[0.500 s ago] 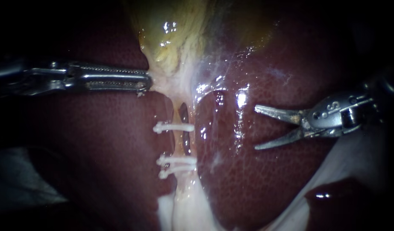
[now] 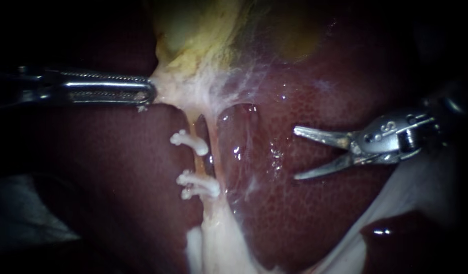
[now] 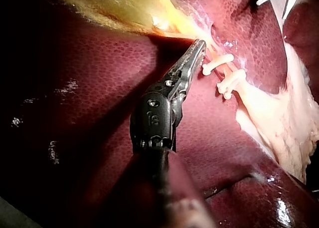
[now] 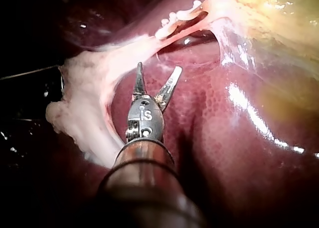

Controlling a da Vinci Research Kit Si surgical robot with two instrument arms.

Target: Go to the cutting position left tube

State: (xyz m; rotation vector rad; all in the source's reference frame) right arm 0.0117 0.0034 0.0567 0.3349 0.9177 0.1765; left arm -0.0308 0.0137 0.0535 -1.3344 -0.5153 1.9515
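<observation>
My left instrument [image 2: 151,92] comes in from the left, its long toothed jaws shut on the pale tissue at the neck of the yellowish gallbladder [image 2: 203,35], which it holds stretched. Below that grip runs a thin tube [image 2: 199,133] carrying one white clip [image 2: 189,142] and, lower down, two more clips [image 2: 196,184]. My right instrument [image 2: 295,153] hovers over the liver to the right of the tube, its two blades open and well apart from it. In the right wrist view the open blades [image 4: 158,69] point toward the clips [image 4: 177,16].
Dark red liver [image 2: 325,101] lies on both sides of the tube. Thin white webbing [image 2: 244,81] fans from the gallbladder neck over the liver. Pale fatty tissue [image 2: 219,238] spreads below the clips. A white sheet [image 2: 422,187] shows under my right instrument.
My left instrument has drawn the gallbladder neck to the left, stretching the webbing; the tube and clips have swung left and tilted. My right instrument has edged slightly toward the tube, blades still open.
</observation>
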